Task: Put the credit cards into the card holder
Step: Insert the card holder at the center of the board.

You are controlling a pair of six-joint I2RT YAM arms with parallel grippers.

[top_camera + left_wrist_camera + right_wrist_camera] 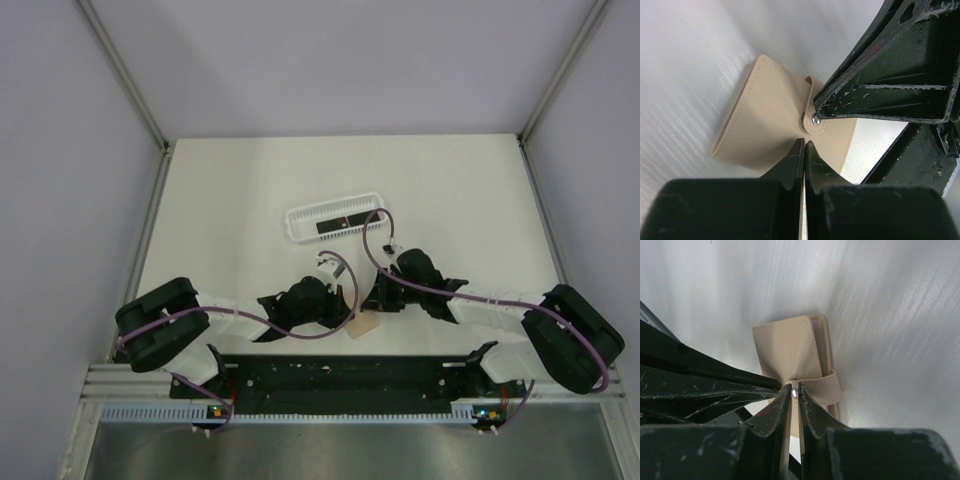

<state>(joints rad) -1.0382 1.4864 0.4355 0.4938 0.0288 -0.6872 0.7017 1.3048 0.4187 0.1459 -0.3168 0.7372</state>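
Top external view first: the white basket (296, 236) lies across the middle of the bench (220, 200), and a dark strip inside it is the credit cards (340, 223) — how many, I cannot tell from up here. Nearer than the basket and just right of centre sits the tan card holder (365, 326), flat on the bench and well apart from the basket.

Over to the left wrist view — the left end effector (804, 145) has its two fingers pressed together with no gap to speak of, and they meet right on the near edge of the card holder, pinching it. A strap folds over the holder's edge, fastened by a small metal snap (815, 119), and a black finger from the other arm comes in from the upper right with its tip at that snap.

Right wrist view now: the right end effector (795, 390) has its fingers drawn in close, only a thin slit between them. In that slit sit the snap and the end of the strap (822, 385), so the grip is on the holder's strap. Beyond the fingertips the holder lies closed, stitched face up.
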